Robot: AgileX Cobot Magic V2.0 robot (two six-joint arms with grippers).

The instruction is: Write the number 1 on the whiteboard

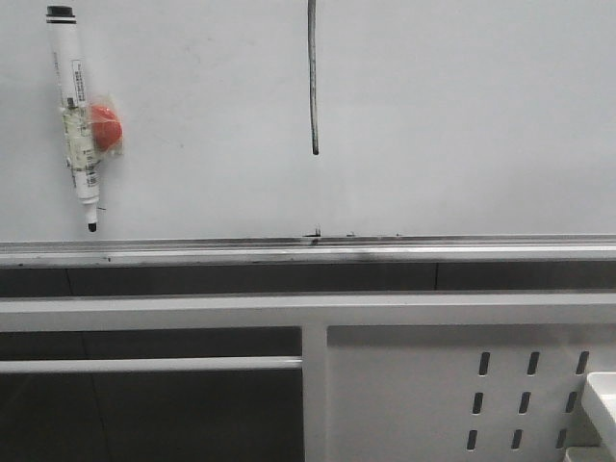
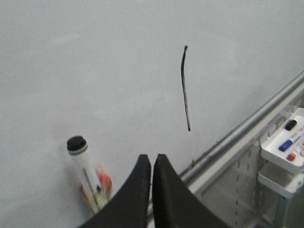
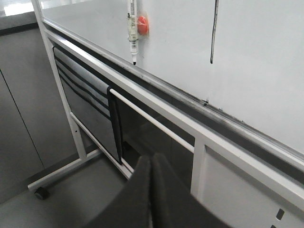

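The whiteboard (image 1: 462, 115) fills the upper part of the front view, with a silvery rail (image 1: 433, 247) along its lower edge. On it stands the number 1 (image 1: 313, 77), a thin dark vertical stroke, also seen in the left wrist view as the number 1 (image 2: 185, 90) and in the right wrist view as the number 1 (image 3: 214, 31). A white marker pen (image 1: 77, 115) with a red ball (image 1: 106, 128) taped on sticks to the board at the left. My left gripper (image 2: 152, 159) is shut and empty, off the board, beside the pen (image 2: 85, 173). My right gripper (image 3: 152, 159) is shut and empty, low before the stand.
Below the rail runs the stand's white frame (image 1: 192, 310) with a slotted metal panel (image 1: 525, 395) at the right. A white tray (image 2: 287, 142) holding markers hangs at the board's lower right. The stand's caster (image 3: 40, 192) rests on the grey floor.
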